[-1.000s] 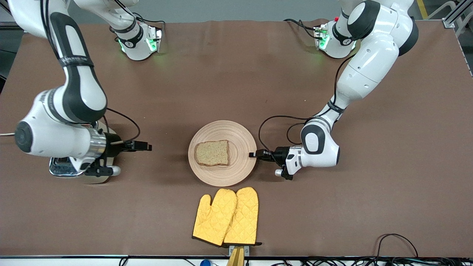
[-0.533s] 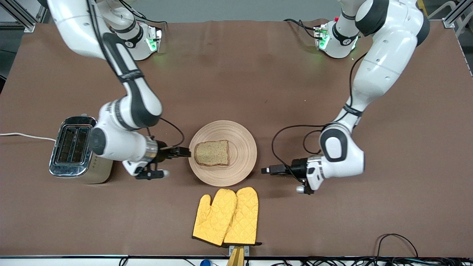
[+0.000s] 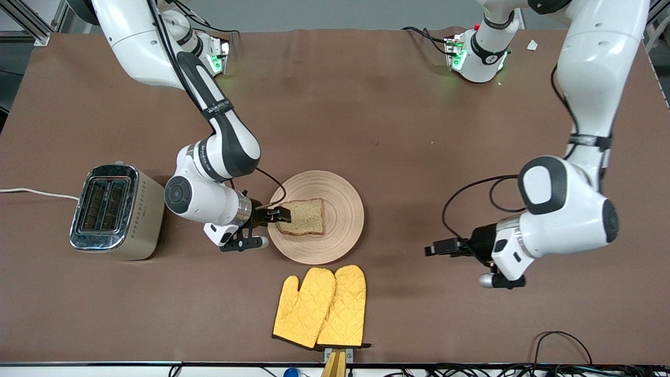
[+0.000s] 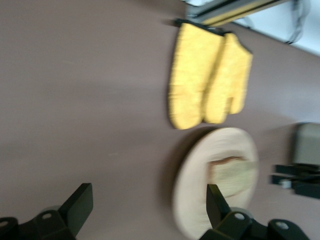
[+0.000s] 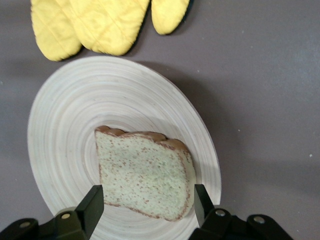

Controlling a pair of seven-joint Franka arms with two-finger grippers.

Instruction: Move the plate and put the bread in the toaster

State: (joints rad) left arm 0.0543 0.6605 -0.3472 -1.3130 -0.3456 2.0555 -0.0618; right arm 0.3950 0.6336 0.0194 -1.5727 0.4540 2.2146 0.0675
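The round beige plate [image 3: 343, 207] lies mid-table with the brown bread [image 3: 306, 215] on it. The cream toaster [image 3: 112, 209] with its chrome top stands toward the right arm's end of the table. My right gripper [image 3: 282, 213] is open at the bread's edge that faces the toaster. In the right wrist view its fingers straddle the bread [image 5: 145, 170] over the plate [image 5: 75, 115] without closing on it. My left gripper [image 3: 432, 250] is open and empty over bare table, well clear of the plate toward the left arm's end. The left wrist view shows the plate [image 4: 195, 190], bread [image 4: 232, 172] and toaster [image 4: 307, 142] farther off.
A pair of yellow oven mitts [image 3: 320, 306] lies nearer to the front camera than the plate, close to its rim. They also show in the wrist views [image 4: 207, 90] [image 5: 95, 25]. The toaster's white cord [image 3: 31, 192] runs off the table's end. Black cables [image 3: 565, 340] lie at the front edge.
My right gripper swung from over the toaster to the plate and reached the bread's edge. My left gripper drew back from the plate's rim toward its own end of the table. The plate stayed put.
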